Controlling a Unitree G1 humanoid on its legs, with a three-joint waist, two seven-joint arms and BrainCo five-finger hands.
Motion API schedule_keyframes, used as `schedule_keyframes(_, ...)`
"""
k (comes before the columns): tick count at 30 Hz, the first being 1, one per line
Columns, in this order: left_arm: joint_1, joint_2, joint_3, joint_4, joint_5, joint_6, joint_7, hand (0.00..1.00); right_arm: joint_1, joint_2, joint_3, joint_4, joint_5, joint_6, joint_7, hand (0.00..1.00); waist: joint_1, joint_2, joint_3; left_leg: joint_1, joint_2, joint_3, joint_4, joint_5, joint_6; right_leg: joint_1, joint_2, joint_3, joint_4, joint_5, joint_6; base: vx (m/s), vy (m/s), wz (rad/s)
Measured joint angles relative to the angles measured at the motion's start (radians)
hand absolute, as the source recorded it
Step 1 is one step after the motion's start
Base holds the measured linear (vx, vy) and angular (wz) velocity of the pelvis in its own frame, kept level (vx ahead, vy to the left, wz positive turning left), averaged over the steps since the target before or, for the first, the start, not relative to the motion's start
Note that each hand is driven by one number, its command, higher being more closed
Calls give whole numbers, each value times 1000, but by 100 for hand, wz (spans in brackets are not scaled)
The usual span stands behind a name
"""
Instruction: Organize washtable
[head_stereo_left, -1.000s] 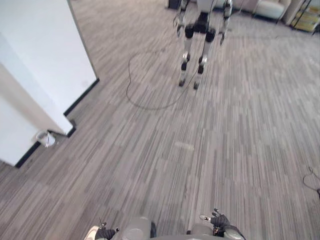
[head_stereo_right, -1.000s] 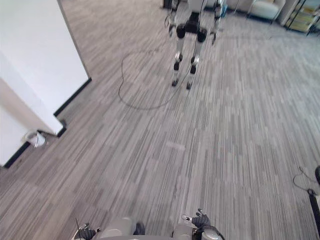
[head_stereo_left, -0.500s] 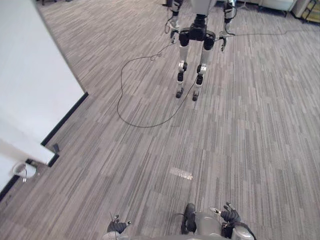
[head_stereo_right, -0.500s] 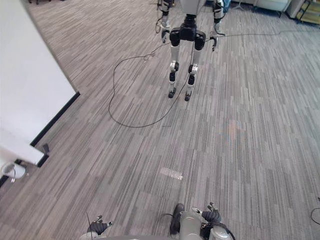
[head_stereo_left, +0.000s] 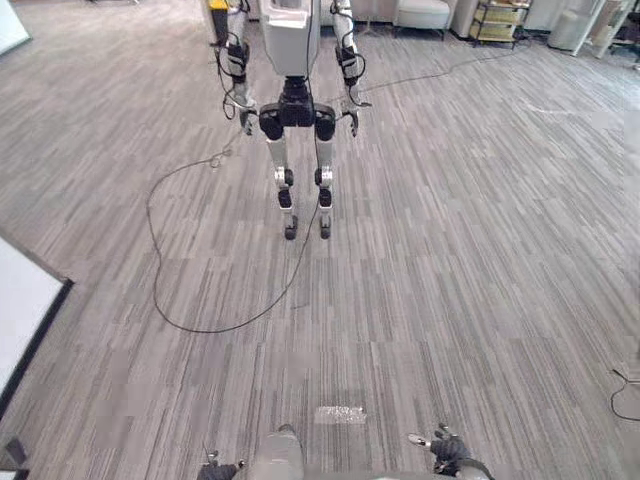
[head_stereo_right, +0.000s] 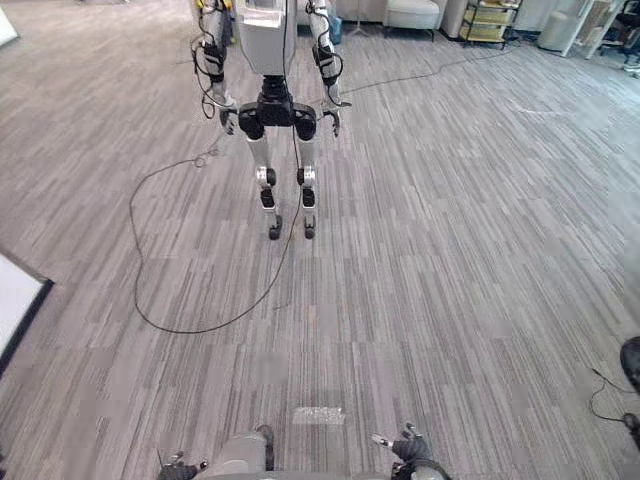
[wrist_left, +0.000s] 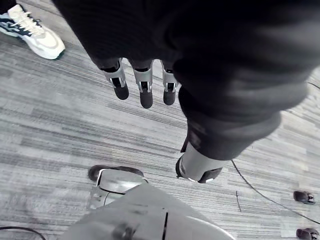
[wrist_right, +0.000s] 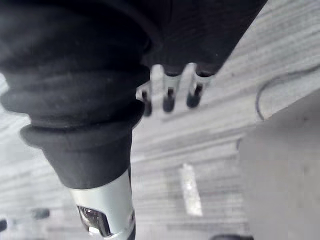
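No washtable or counter stood in front of the robot, so where the task's things lay could not be told. Ahead was grey striped carpet floor, with a second silver-grey humanoid robot standing toward its far side and a thin black cable looping on the carpet from that robot's feet. A small pale strip of tape lay on the floor close in front. A white panel with a dark edge showed at the floor's left edge, and a person's white sneaker showed in the left wrist view.

As a judgement, the robot was walking or turning toward its workplace; doing that well would mean steering wide of the other robot and its cable and keeping both arms tucked in.

The left hand hung low at the robot's side, fingers straight and relaxed, holding nothing. The right hand hung likewise, fingers loosely extended and empty.
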Motion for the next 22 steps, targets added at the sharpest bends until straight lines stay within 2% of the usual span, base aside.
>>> schedule_keyframes(3, 1, 3, 2, 4, 2, -2, 0, 0, 0, 3, 2, 10, -15, 0, 1, 0, 0, -5, -2, 34, -5, 68, 42, -66, 30, -5, -26, 40, 38, 16, 22, 252, 267, -56)
schedule_keyframes(5, 1, 4, -1, 6, 2, -2, 0, 0, -1, 2, 2, 10, -31, 1, 3, 0, 1, -7, -4, 66, -5, 106, 27, -82, 39, -49, -34, 53, 127, 16, 23, 118, 185, -67)
schedule_keyframes(7, 1, 11, -19, 20, 1, -3, 0, 0, -4, 2, 0, 7, -30, 0, 4, 0, -1, -3, -5, 119, -6, 146, -17, -89, 49, -132, -44, 39, 289, 41, 55, 49, 117, -60)
schedule_keyframes(8, -3, 15, -30, 27, 1, -2, 0, 0, -4, -5, -3, 7, -30, 0, 4, 0, -6, 14, -5, 143, -2, 153, -41, -93, 57, -162, -60, 11, 341, 31, 54, 42, 84, -35)
schedule_keyframes(9, -7, 18, -35, 33, 1, -2, 1, 0, -3, -5, -1, 7, -31, 0, 3, 0, -8, 13, -12, 157, -1, 154, -53, -94, 58, -170, -72, -34, 342, 8, 38, 45, 67, -18)
schedule_keyframes(10, -13, 18, -38, 34, 1, -2, 1, 0, -2, -6, 2, 7, -31, 1, 3, 0, -8, 16, -16, 167, 5, 152, -61, -98, 56, -178, -79, -73, 336, -10, 37, 64, 31, 1)
schedule_keyframes(12, -18, 18, -42, 34, 1, -4, 1, 0, -3, -13, 21, 6, -33, 1, 2, 0, -10, 19, -18, 175, 22, 149, -58, -102, 48, -195, -87, -132, 279, -8, 28, 62, -23, 11)
schedule_keyframes(13, -16, 20, -41, 33, 1, -4, 0, 0, -3, -14, 36, 6, -33, 1, 2, 0, -11, 15, -20, 175, 26, 144, -53, -106, 36, -189, -88, -145, 198, 27, 16, 54, -77, 13)
schedule_keyframes(14, -12, 25, -41, 31, 1, -4, 0, 0, 1, -11, 46, 8, -34, 2, 1, 0, -7, 2, -29, 172, 17, 143, -48, -111, 27, -189, -89, -144, 145, 120, 11, 87, -153, 13)
schedule_keyframes(15, -11, 27, -41, 36, 1, -3, 0, 0, 9, -8, 53, 11, -37, 4, 1, 0, -6, -5, -49, 171, 7, 131, -40, -120, 12, -178, -99, -144, 116, 130, 59, 120, -161, 6)
schedule_keyframes(16, -10, 19, -43, 38, 1, -4, 0, 0, 15, -12, 62, 16, -37, 5, 2, 0, -3, 10, -72, 163, 16, 122, -40, -120, 5, -164, -93, -151, 83, 127, 59, 151, -159, 11)
schedule_keyframes(17, -8, 15, -59, 38, -1, -7, -1, 0, 18, -20, 68, 16, -38, 6, 2, 0, -4, 14, -92, 165, 23, 116, -46, -116, -2, -151, -84, -162, 46, 127, 59, 147, -136, 12)
schedule_keyframes(20, -3, 2, -99, 36, -11, -27, -3, 0, 19, -42, 79, 16, -38, 4, 2, 0, -4, 42, -98, 169, 25, 98, -75, -98, -24, -117, -65, -197, -21, 131, 55, 72, -110, 14)
schedule_keyframes(22, 11, 2, -116, 32, -37, -43, -6, 0, 20, -44, 80, 18, -38, 0, 0, 0, -3, 46, -102, 191, 25, 89, -102, -86, -31, -97, -60, -203, -37, 131, 55, 20, -65, 15)
